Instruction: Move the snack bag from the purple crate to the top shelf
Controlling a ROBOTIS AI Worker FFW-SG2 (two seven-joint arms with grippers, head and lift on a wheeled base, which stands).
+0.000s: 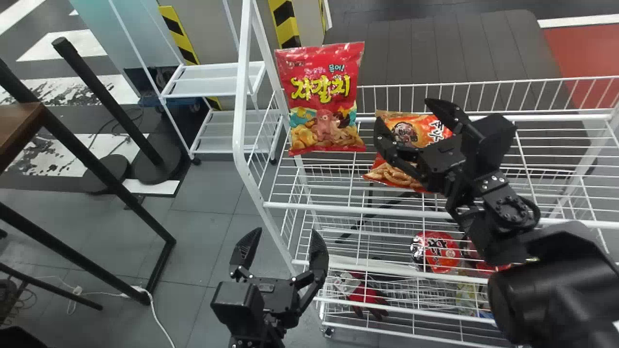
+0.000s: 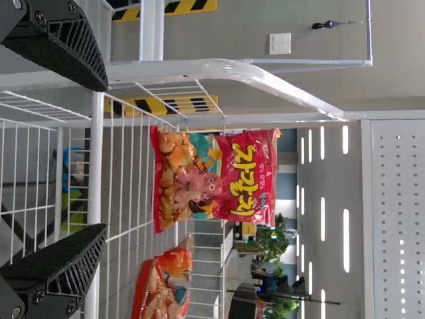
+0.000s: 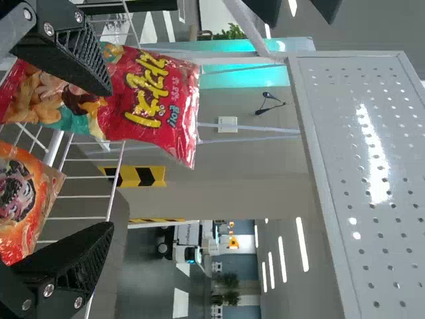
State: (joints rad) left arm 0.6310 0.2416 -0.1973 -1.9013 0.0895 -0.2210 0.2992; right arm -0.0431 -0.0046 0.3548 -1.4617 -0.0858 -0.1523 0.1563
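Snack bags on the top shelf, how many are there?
2: a red bag upright near the left end, and an orange bag to its right, partly hidden by the right tool. More may be hidden behind it.

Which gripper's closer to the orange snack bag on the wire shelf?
Right. The right gripper is right at the orange snack bag, partly covering it in the head view; the left gripper is well off to its left, by the rack's near left corner.

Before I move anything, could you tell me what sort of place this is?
Probably an indoor test area set up like a shop: a white wire rack holds a red snack bag and an orange snack bag, with yellow-and-black striping behind.
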